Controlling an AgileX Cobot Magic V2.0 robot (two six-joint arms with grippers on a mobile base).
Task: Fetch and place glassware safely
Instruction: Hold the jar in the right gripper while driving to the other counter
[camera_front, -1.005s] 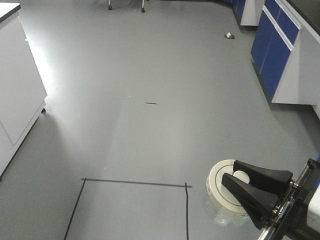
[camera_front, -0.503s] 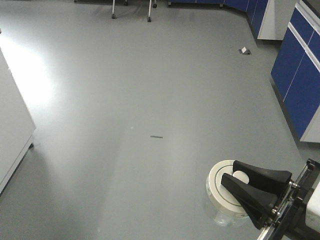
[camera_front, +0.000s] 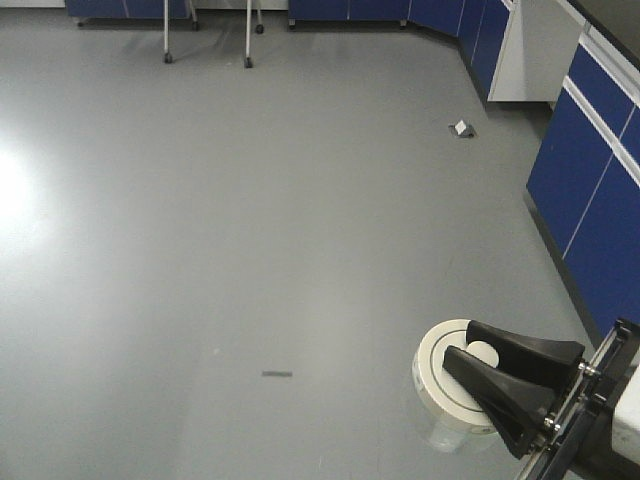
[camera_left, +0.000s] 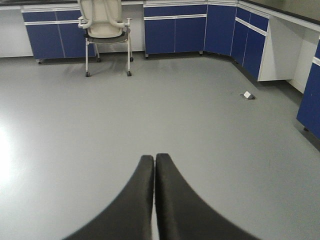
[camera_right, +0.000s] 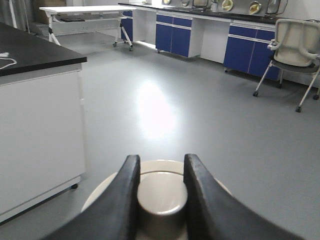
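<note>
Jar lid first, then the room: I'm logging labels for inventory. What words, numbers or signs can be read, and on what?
No text can be read in any view.
The lid of the jar: plain rings, no legible print.
The white scrap on the floor: too small to read.
The blue cabinets: no lettering shows.

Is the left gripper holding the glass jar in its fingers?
No, the fingers of the left gripper are pressed together with nothing between them.
</note>
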